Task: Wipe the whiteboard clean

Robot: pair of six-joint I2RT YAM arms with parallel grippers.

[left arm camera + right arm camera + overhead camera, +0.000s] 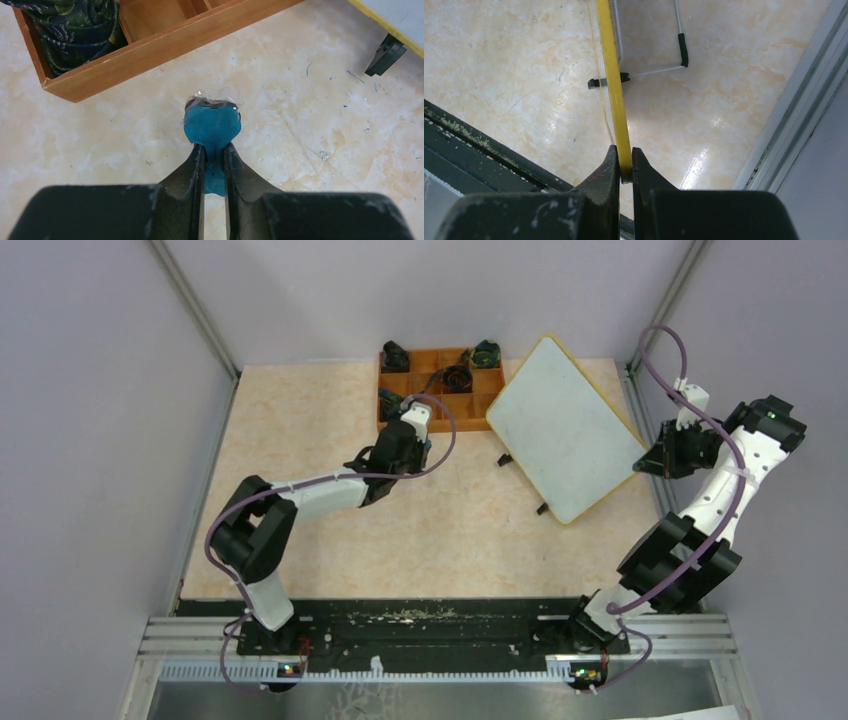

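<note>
Jaws of our right gripper (625, 152) clenched on thin yellow rim (613, 60) of large flat white rectangular whiteboard (565, 425), upper right of overhead view. Our left gripper (214, 149) grasping soft blue wiping lump (212, 125). We judge board stiff, light, slick-faced; rim gives surest hold.

Large flat white rectangular whiteboard (570, 425) with rounded corners and a thin tan-yellow frame: writing face up and blank, no marks visible on it from overhead. It sits over the far right part of the table (330, 520), turned diamond-wise with one corner pointing away, and small black feet (503, 460) show below its near-left edge. The right gripper (625, 165) pinches the frame at the right-hand corner, where the board (613, 75) appears edge-on as a thin yellow strip above the tabletop.
</note>
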